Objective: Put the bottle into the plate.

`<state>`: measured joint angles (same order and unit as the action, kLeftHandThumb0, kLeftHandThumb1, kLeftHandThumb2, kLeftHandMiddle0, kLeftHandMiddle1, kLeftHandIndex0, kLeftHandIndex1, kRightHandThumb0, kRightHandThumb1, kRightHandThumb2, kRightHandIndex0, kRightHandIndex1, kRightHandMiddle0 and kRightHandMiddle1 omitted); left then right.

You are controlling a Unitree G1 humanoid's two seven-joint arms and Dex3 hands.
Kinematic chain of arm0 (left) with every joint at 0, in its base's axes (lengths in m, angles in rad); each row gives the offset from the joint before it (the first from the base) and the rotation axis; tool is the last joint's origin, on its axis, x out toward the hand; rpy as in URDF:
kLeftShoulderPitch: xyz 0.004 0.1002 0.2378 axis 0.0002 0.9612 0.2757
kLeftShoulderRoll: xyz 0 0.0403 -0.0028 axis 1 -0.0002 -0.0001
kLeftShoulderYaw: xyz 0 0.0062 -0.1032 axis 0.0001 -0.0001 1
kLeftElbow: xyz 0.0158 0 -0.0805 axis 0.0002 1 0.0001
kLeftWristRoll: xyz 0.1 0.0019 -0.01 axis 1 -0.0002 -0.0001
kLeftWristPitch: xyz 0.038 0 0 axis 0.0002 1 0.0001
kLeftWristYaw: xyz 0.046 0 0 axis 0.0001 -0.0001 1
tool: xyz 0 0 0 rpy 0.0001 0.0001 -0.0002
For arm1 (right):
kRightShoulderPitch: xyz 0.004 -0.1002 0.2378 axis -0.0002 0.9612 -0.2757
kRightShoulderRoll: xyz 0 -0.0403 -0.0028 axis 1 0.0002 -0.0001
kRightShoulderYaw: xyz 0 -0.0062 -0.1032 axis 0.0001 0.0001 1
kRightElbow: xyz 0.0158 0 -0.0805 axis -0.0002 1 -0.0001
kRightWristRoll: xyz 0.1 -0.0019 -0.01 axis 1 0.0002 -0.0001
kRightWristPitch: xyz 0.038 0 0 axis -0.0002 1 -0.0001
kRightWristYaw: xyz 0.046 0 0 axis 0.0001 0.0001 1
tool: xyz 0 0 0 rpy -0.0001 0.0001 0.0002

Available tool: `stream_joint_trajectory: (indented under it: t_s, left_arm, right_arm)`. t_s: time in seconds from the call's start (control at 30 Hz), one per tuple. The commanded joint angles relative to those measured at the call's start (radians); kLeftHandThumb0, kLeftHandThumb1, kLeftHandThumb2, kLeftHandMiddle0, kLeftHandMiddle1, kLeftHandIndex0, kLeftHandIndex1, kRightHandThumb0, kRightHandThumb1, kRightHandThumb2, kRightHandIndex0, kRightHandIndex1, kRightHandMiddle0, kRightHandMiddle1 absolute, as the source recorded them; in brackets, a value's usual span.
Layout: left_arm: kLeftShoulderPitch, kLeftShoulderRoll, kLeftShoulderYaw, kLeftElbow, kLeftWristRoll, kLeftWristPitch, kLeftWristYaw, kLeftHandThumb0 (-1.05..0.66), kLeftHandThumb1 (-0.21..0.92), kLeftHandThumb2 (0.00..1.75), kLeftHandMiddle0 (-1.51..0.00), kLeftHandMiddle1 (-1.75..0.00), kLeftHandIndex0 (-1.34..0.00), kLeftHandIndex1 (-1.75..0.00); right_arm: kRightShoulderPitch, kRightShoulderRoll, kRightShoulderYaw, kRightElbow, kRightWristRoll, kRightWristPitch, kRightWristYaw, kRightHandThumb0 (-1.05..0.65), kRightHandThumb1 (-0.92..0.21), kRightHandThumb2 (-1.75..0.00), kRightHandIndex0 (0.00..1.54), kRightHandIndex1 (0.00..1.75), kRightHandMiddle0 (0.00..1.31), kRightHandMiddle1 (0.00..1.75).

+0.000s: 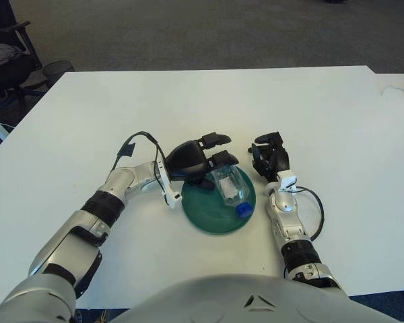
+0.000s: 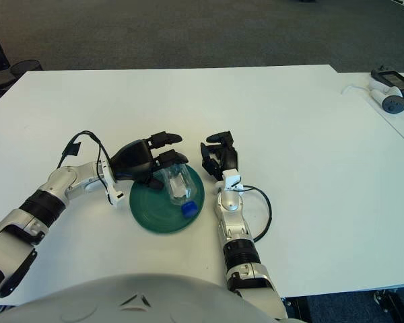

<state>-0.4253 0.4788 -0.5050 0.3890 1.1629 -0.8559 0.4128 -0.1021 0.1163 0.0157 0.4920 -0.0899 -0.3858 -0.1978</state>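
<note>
On one plate (image 1: 209,215): one bottle (image 1: 231,186) (sideways).

- A clear, see-through plastic bottle (image 1: 230,186) with a bright blue cap (image 1: 243,210).
- A round, dark green plate (image 1: 212,212), plain with no pattern.
- A plain white counter (image 1: 310,114).
- A black left hand (image 1: 200,161) on a silver and black arm.
- A black right hand (image 1: 268,158) on a silver forearm with a white wrist fitting.
- A dark grey carpeted floor (image 1: 188,33).
</note>
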Motion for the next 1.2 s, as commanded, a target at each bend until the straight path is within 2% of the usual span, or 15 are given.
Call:
stream_joint_trajectory:
  t_s: [0.0, 0.1, 0.3, 0.37, 0.4, 0.47, 0.53, 0.67, 0.77, 0.9, 0.93, 1.0, 1.1, 1.17]
  left_arm:
    - [-0.015, 0.035, -0.024, -0.03, 0.037, 0.024, 0.048, -0.89, 0.92, 0.75, -0.09, -0.14, 0.0, -0.57]
    - [-0.027, 0.053, -0.037, -0.042, 0.052, 0.025, 0.07, -0.93, 0.92, 0.74, -0.07, -0.1, 0.0, -0.48]
    - [-0.056, 0.081, -0.053, -0.064, 0.026, 0.001, 0.032, -1.03, 0.92, 0.52, -0.01, -0.01, 0.0, -0.16]
    - [-0.061, 0.087, -0.058, -0.066, 0.016, -0.005, 0.012, -1.04, 0.92, 0.47, 0.0, -0.01, 0.0, -0.1]
    - [-0.063, 0.09, -0.061, -0.066, 0.012, -0.007, 0.003, -1.04, 0.92, 0.44, 0.0, 0.0, 0.0, -0.07]
    - [-0.067, 0.096, -0.067, -0.069, 0.004, -0.013, -0.02, -1.05, 0.92, 0.4, 0.0, 0.0, 0.0, -0.03]
    - [-0.072, 0.102, -0.069, -0.07, -0.002, -0.019, -0.037, -1.05, 0.92, 0.37, 0.0, 0.0, 0.0, -0.01]
    - [-0.078, 0.119, -0.063, -0.088, -0.028, -0.036, -0.08, -1.05, 0.92, 0.33, 0.0, 0.0, 0.0, 0.0]
    - [-0.081, 0.128, -0.056, -0.1, -0.049, -0.047, -0.111, -1.05, 0.92, 0.32, 0.0, 0.0, 0.0, 0.0]
    - [-0.092, 0.136, -0.042, -0.103, -0.087, -0.064, -0.146, -1.05, 0.92, 0.31, 0.0, 0.0, 0.0, 0.0]
    - [-0.096, 0.139, -0.038, -0.102, -0.1, -0.069, -0.155, -1.05, 0.92, 0.31, 0.0, 0.0, 0.0, 0.0]
    - [-0.118, 0.15, -0.02, -0.092, -0.16, -0.088, -0.19, -1.05, 0.92, 0.29, 0.0, 0.0, 0.0, 0.0]
    - [-0.149, 0.172, 0.009, -0.079, -0.252, -0.114, -0.244, -1.05, 0.92, 0.27, 0.0, 0.0, 0.0, 0.0]
    - [-0.173, 0.185, 0.034, -0.055, -0.33, -0.129, -0.278, -1.05, 0.92, 0.25, 0.0, 0.0, 0.0, 0.0]
  right_arm:
    - [0.111, 0.01, -0.012, 0.147, 0.019, 0.107, 0.007, -0.01, -0.92, -0.44, 0.26, 1.59, 0.23, 1.61]
    - [0.113, 0.008, -0.008, 0.143, 0.012, 0.109, 0.005, 0.0, -0.92, -0.45, 0.25, 1.61, 0.22, 1.61]
    - [0.121, -0.004, 0.005, 0.136, -0.002, 0.128, 0.016, 0.0, -0.92, -0.52, 0.16, 1.69, 0.14, 1.69]
    - [0.127, -0.008, 0.006, 0.136, 0.001, 0.125, 0.024, 0.16, -0.92, -0.5, 0.19, 1.69, 0.07, 1.44]
    - [0.13, -0.01, 0.007, 0.136, 0.002, 0.122, 0.028, -0.02, -0.84, -0.6, 0.21, 1.44, 0.05, 1.3]
    - [0.146, -0.008, 0.011, 0.117, 0.003, 0.119, 0.032, -0.19, -0.75, -0.73, 0.25, 1.17, 0.02, 1.16]
    - [0.15, -0.006, 0.011, 0.11, 0.006, 0.115, 0.034, -0.31, -0.7, -0.8, 0.28, 0.99, 0.01, 1.06]
    - [0.161, 0.003, 0.011, 0.091, 0.015, 0.106, 0.042, -0.38, -0.68, -0.82, 0.31, 0.89, 0.0, 1.01]
    - [0.151, -0.006, 0.0, 0.137, 0.028, 0.071, 0.064, -0.41, -0.67, -0.81, 0.32, 0.87, 0.0, 0.99]
    - [0.152, 0.0, -0.004, 0.138, 0.037, 0.045, 0.077, -0.42, -0.67, -0.81, 0.32, 0.85, 0.0, 1.0]
    - [0.152, 0.002, -0.006, 0.138, 0.039, 0.039, 0.078, -0.42, -0.67, -0.8, 0.32, 0.85, 0.0, 1.05]
    - [0.145, 0.008, -0.012, 0.146, 0.044, 0.035, 0.078, -0.42, -0.67, -0.8, 0.32, 0.87, 0.04, 1.24]
    - [0.133, 0.013, -0.018, 0.156, 0.051, 0.037, 0.077, -0.37, -0.84, -0.58, 0.31, 0.96, 0.17, 1.55]
    - [0.121, 0.013, -0.021, 0.167, 0.05, 0.043, 0.07, -0.36, -0.88, -0.52, 0.32, 1.01, 0.21, 1.62]
